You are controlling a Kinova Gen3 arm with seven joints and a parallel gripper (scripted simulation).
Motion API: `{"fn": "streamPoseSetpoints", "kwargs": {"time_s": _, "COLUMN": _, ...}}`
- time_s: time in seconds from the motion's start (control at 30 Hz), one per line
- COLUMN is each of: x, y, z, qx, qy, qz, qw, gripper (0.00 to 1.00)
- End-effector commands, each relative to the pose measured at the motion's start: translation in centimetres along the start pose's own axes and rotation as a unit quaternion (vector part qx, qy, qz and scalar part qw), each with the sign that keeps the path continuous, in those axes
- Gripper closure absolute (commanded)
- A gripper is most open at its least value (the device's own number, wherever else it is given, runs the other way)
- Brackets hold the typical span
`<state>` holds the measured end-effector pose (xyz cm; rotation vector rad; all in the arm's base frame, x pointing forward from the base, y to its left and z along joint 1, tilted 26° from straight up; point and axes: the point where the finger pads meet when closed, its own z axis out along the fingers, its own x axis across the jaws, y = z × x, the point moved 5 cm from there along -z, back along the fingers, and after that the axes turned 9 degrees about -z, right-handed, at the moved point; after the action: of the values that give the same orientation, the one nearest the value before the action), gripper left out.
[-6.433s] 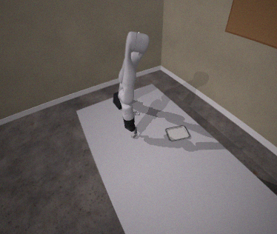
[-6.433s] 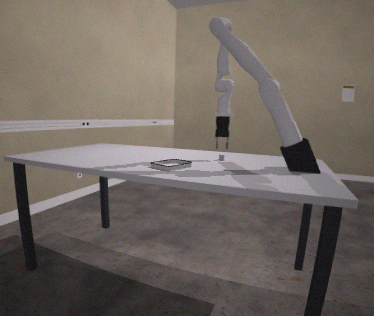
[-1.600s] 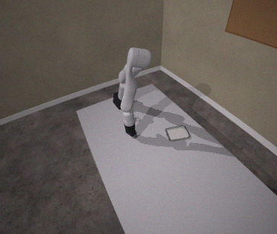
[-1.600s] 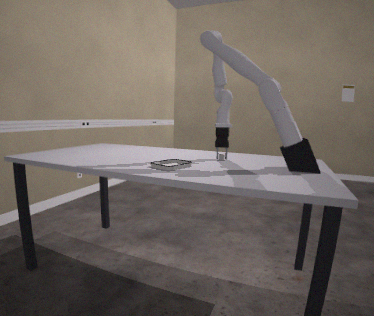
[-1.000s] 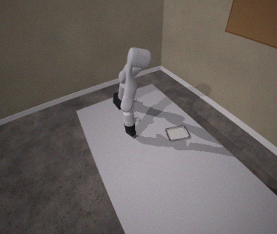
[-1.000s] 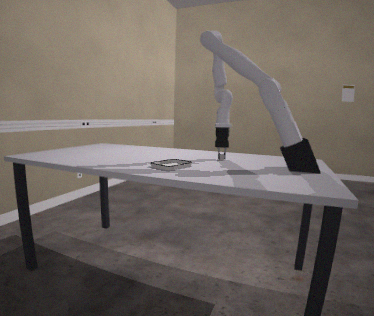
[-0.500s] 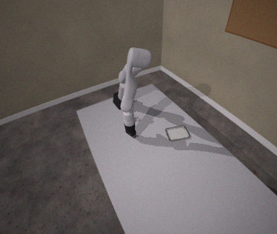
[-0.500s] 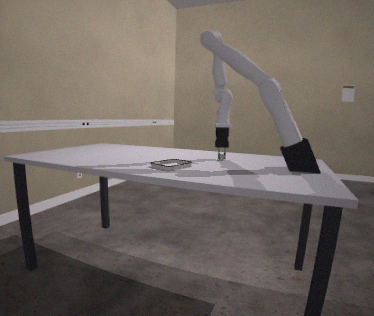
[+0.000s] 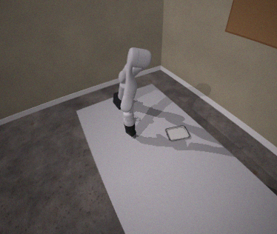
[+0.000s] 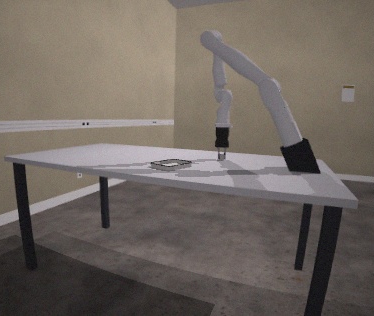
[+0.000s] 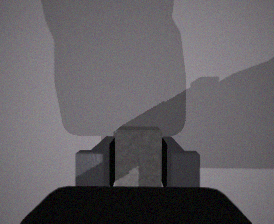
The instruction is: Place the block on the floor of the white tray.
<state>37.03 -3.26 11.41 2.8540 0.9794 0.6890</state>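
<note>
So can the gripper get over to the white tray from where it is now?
Probably yes. The gripper, shut on the block, stands beside the white tray, and nothing shows on the table between them.
</note>
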Motion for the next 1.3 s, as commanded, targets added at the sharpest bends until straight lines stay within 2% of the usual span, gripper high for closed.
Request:
{"fn": "streamPoseSetpoints", "kwargs": {"time_s": 0.0, "x": 0.0, "y": 0.0, "z": -0.1, "qx": 0.0, "qy": 0.0, "qz": 0.0, "qw": 1.0, "gripper": 1.0}}
{"fn": "streamPoseSetpoints", "kwargs": {"time_s": 0.43, "x": 0.0, "y": 0.0, "z": -0.6, "qx": 0.0, "qy": 0.0, "qz": 0.0, "qw": 1.0, "gripper": 1.0}}
{"fn": "streamPoseSetpoints", "kwargs": {"time_s": 1.27, "x": 0.0, "y": 0.0, "z": -2.7, "qx": -0.001, "qy": 0.0, "qz": 0.0, "qw": 1.0, "gripper": 1.0}}
